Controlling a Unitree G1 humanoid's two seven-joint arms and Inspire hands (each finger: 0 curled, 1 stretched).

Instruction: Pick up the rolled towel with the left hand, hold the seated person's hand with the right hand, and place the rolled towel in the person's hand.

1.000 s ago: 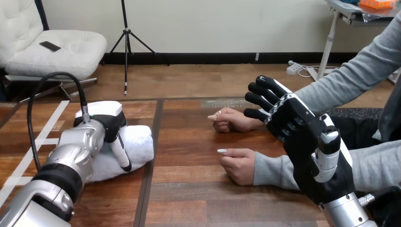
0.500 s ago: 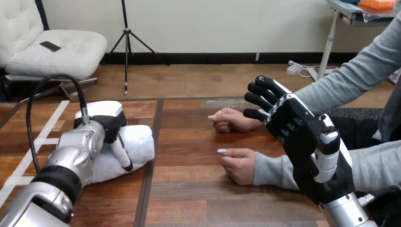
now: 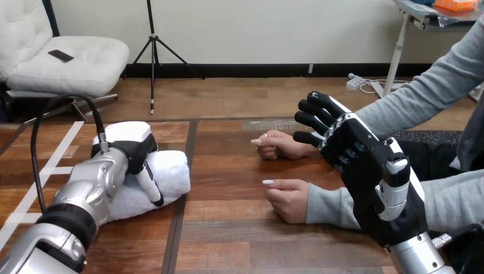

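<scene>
Lying on the bench (image 3: pixel 228 234) at the view's left, the rolled towel (image 3: pixel 172 171) has its long axis slanting from near-left to far-right, its right end facing the bench's middle. The left hand (image 3: pixel 130 147) sits on top of it, thumb hooked down its near side, clasping it. The right hand (image 3: pixel 365 165) is raised, fingers spread and loose, holding nothing, just beside the wrist of the person's farther hand (image 3: pixel 282 144). The person's nearer hand (image 3: pixel 288 198) rests curled on the bench, well apart from the towel.
</scene>
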